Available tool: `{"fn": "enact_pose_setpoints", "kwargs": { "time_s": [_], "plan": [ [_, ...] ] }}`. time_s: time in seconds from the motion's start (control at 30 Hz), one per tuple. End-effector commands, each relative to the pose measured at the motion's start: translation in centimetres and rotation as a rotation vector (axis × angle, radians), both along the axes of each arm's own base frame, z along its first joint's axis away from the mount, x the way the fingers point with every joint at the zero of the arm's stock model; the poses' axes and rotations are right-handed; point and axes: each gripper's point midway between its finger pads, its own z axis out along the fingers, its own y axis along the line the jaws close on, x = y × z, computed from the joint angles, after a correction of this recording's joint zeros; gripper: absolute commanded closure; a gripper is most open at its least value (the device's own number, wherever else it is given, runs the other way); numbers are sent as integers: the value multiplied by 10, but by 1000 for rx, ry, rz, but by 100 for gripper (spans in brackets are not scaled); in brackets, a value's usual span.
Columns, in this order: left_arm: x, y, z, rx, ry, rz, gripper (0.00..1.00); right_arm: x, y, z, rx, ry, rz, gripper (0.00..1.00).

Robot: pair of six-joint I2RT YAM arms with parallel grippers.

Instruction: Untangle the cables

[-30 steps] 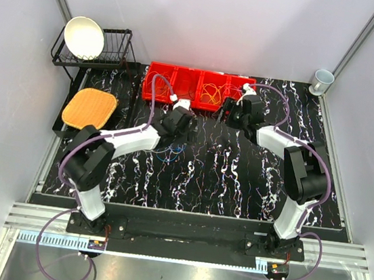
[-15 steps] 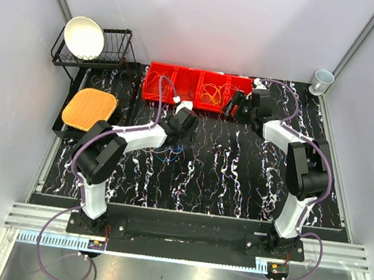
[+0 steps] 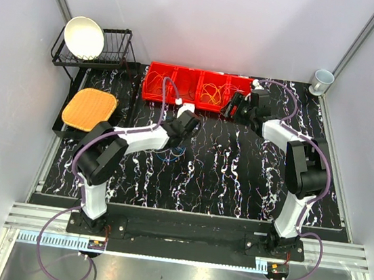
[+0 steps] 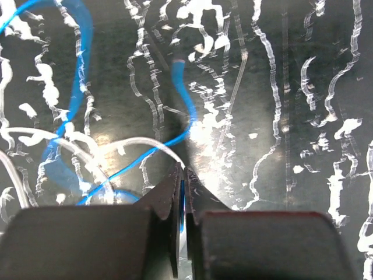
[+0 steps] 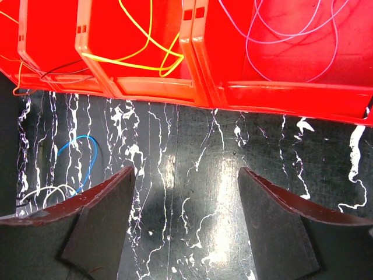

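Left gripper (image 4: 182, 172): jaws closed to a sliver, with a strip of the blue cable (image 4: 190, 111) pinched between them at the marbled table (image 4: 303, 87).

From the pinch, the blue cable runs off to the left, with a free end lying ahead. Its loops lie to the left in the wrist view, crossed by the white cable (image 4: 140, 142) just beside the jaw tips.

Right gripper (image 5: 186, 170): wide open, holding nothing, near the red bins (image 5: 154, 87) with the yellow cable (image 5: 116, 58) and purple cable (image 5: 280, 35).

Judgement: the left arm is nearer, and a pull away from the crossing is needed.
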Motion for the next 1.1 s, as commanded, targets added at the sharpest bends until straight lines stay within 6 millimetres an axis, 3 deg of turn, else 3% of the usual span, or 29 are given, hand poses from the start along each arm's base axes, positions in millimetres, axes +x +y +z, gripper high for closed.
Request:
{"fn": "enact_pose_setpoints", "kwargs": {
  "time_s": [0.0,0.17,0.4,0.47,0.5,0.63,0.67,0.7,0.8,0.93,1.07],
  "plan": [
    [15,-3,37,15,-72,18,100,12,3,17,31,-38,4,23],
    [9,-4,118,-21,-164,-8,100,12,3,16,37,-30,6,23],
    [-3,7,267,-96,-392,-25,100,11,2,16,42,-28,6,23],
    [-13,14,304,-131,-451,-36,100,11,3,17,47,-32,11,23],
    [-20,18,337,-180,-503,-39,100,10,4,17,48,-33,14,23],
    [-44,29,404,-295,-628,-90,100,7,7,22,68,-46,37,23],
    [-46,29,403,-298,-639,-108,100,7,7,24,74,-55,41,23],
    [-54,35,423,-337,-705,-117,100,5,9,24,83,-54,53,23],
    [-58,47,415,-333,-708,-83,100,1,15,28,107,-66,90,23],
    [-54,48,380,-287,-650,-54,100,-3,26,33,150,-76,151,23],
    [-56,31,353,-290,-574,-124,100,-9,37,36,197,-78,219,22]
  ]
}}
